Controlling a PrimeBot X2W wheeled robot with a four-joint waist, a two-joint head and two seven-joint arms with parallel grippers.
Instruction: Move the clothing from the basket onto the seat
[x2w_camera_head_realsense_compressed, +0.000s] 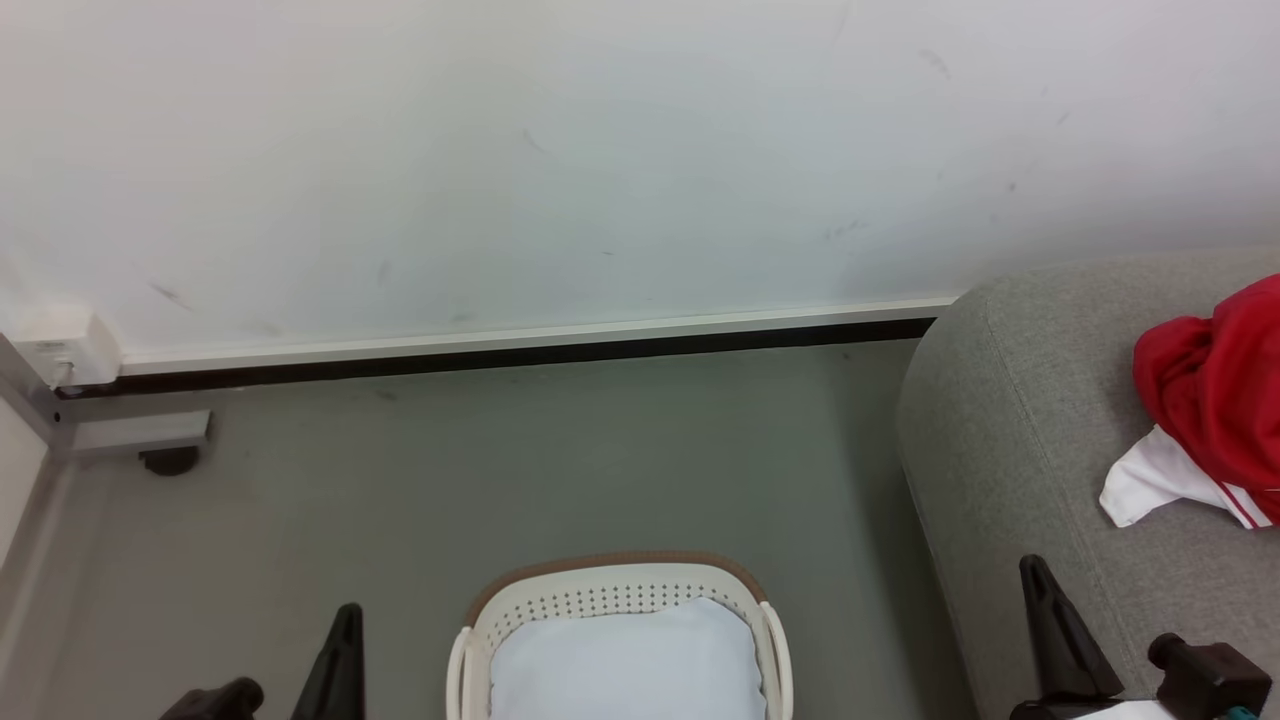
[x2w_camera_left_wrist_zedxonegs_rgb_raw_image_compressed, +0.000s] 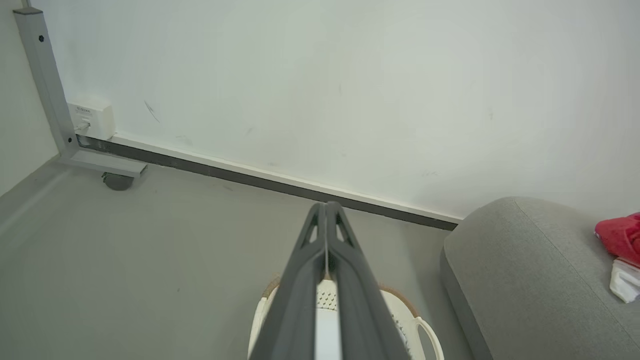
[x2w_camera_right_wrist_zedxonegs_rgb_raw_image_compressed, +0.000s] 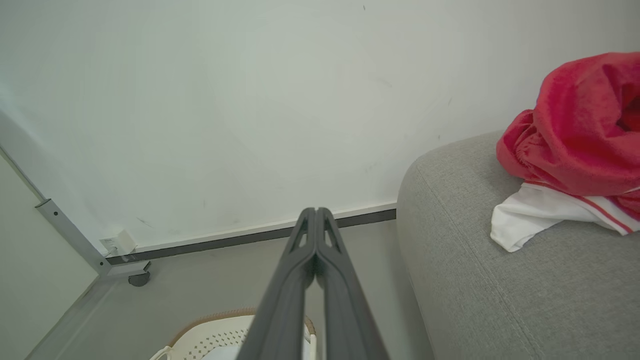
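Clothing (x2w_camera_head_realsense_compressed: 1215, 390) heaped on the seat (x2w_camera_head_realsense_compressed: 1010, 450) at the frame's right edge, basket (x2w_camera_head_realsense_compressed: 620, 572) at bottom centre.
Right gripper (x2w_camera_head_realsense_compressed: 1035, 575), fingers pressed together and holding nothing, shows lower right against the seat, below and left of the clothing and apart from it. Left gripper (x2w_camera_head_realsense_compressed: 345, 620), likewise closed and empty, sits lower left beside the basket, which holds a pale liner (x2w_camera_head_realsense_compressed: 625, 660).

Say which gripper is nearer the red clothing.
The right gripper, by the sofa where the clothing lies; the left gripper is beyond the basket.
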